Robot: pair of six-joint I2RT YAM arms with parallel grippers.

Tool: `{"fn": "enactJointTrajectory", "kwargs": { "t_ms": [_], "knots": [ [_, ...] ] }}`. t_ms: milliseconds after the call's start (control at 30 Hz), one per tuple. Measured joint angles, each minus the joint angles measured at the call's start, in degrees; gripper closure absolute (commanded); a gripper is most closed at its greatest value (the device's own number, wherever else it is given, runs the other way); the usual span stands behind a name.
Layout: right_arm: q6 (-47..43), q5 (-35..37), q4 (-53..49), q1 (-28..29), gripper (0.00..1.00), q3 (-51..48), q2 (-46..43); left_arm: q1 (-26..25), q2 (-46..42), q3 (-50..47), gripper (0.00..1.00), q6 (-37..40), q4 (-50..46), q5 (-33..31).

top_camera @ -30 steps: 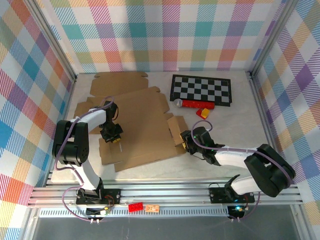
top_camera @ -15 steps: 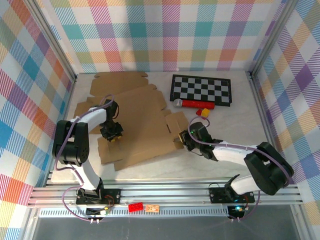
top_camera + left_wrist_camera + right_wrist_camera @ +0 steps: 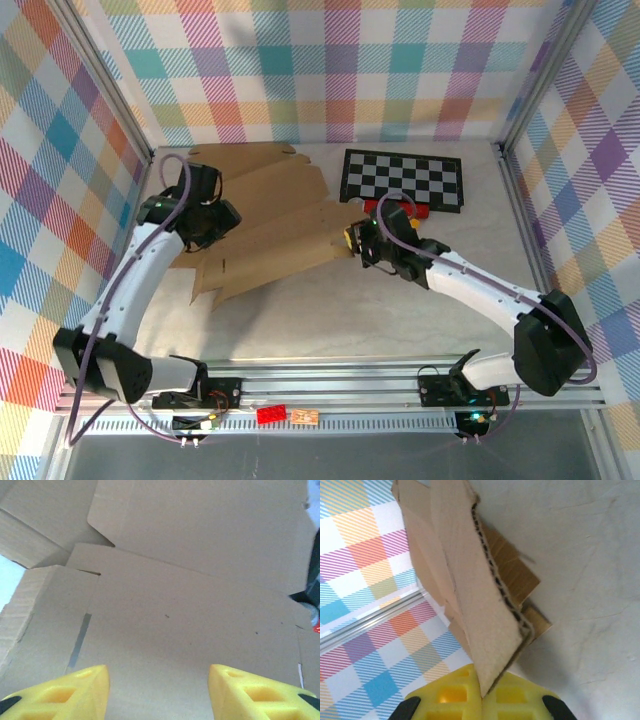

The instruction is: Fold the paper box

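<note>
Top camera looks down from behind — both wrist cameras sit close on the cardboard [image 3: 270, 235].

Right jaws clamped on paper box [image 3: 280, 232] flap, box raised and dragged back, left jaws opened.

My left arm [image 3: 125, 285] and right arm [image 3: 480, 290] were white tubes with bulky black joints. A thin purple cable [image 3: 168, 170] looped along each, down to the black bases [image 3: 185, 385] at 6 o'clock. My left fingers [image 3: 60, 697] and right fingers [image 3: 450, 695] were yellow wedges with hollow cut-outs, black at the outer corners, 7 and 5 o'clock.
</note>
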Motion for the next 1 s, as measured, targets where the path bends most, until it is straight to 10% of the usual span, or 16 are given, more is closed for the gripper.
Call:
{"fn": "enactJointTrajectory", "kwargs": {
  "t_ms": [267, 600, 1000],
  "knots": [
    [4.5, -2.4, -5.7, -2.3, 1.00, 11.7, 5.4, -1.9, -6.8, 1.6, 0.51, 4.7, -3.7, 0.9],
    [6.0, -9.9, -12.5, -8.5, 1.00, 25.6, 13.6, -17.1, -18.6, -3.6, 0.50, 28.5, 1.0, -1.4],
    [5.2, -16.7, -17.4, -14.1, 1.00, 30.7, 15.0, -25.2, -12.0, -10.6, 0.43, 54.8, 6.8, -11.3]
  ]
}}
